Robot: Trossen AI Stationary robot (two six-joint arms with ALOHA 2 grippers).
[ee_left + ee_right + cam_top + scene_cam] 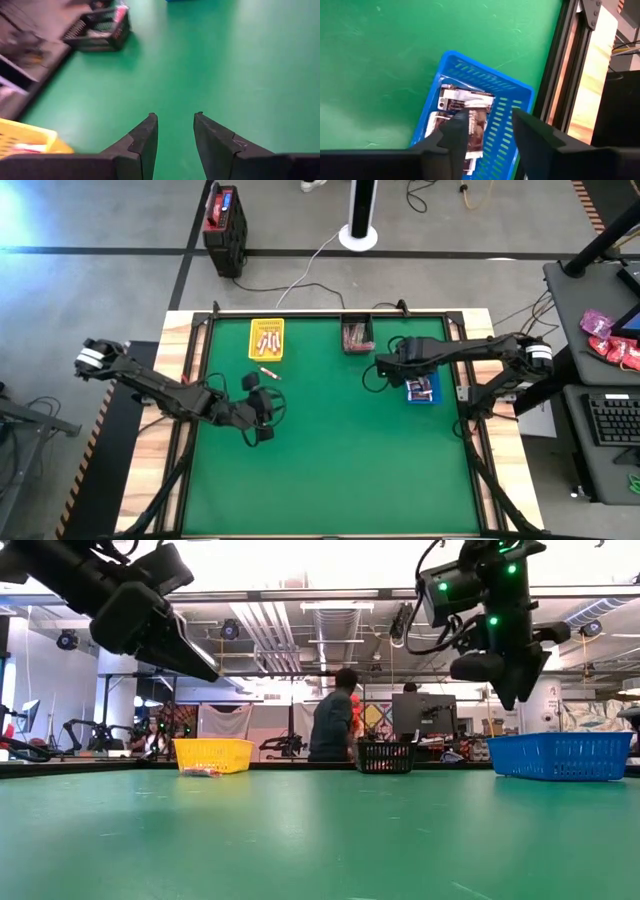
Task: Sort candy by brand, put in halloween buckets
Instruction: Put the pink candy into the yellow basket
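1. The left gripper point(262, 406) hangs above the green table point(330, 470), left of centre. Its jaws stand partly apart with nothing between them; only bare green mat shows in the gap in the left wrist view point(175, 135).
2. The right gripper point(392, 362) is raised above the table on the right side, just beside the blue bucket point(422, 390). Its jaws stand apart and hold nothing; the right wrist view point(487, 132) looks down through the gap onto the blue bucket point(507, 107).
3. White/silver candy point(465, 102) lies inside the blue bucket, directly beneath the right jaws and not touching them.
4. The yellow bucket point(266, 339) sits at the table's far edge, beyond the left jaws, with pink-red candy point(267, 341) inside.
5. 1 loose pink-red bar point(268, 372) lies on the mat between the yellow bucket and the left jaws, apart from both.
6. The black bucket point(357, 335) stands at the far edge, beyond and a little to the left of the right jaws; pink-red wrapped pieces show inside, though their brand cannot be told.
7. In the low view the yellow bucket point(213, 754), black bucket point(386, 756) and blue bucket point(558, 755) stand in a row across the far side, with the loose bar point(200, 772) just in front of the yellow one.
8. A person point(332, 720) stands in the room behind the table.
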